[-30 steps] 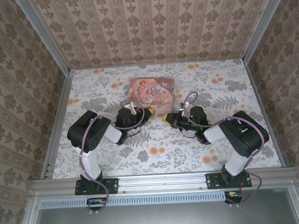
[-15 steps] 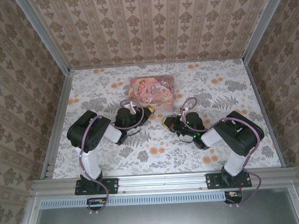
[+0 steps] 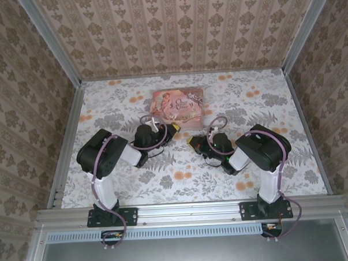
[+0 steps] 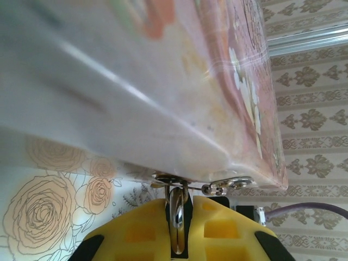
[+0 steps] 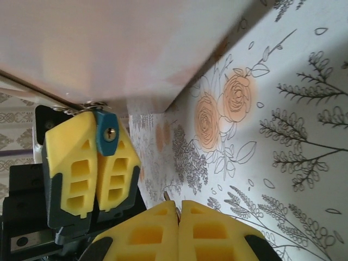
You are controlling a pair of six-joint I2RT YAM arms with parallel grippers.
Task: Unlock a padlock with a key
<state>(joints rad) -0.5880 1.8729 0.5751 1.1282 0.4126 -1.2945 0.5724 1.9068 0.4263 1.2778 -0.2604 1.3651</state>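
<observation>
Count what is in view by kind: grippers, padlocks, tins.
grippers: 2, the left gripper and the right gripper
padlock: 1
pink tin: 1
total: 4

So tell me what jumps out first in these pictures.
The pink tin at the table's far middle draws the eye. Just in front of it, the left claw pinches a teal padlock, its keyhole facing the shut right claw.
</observation>
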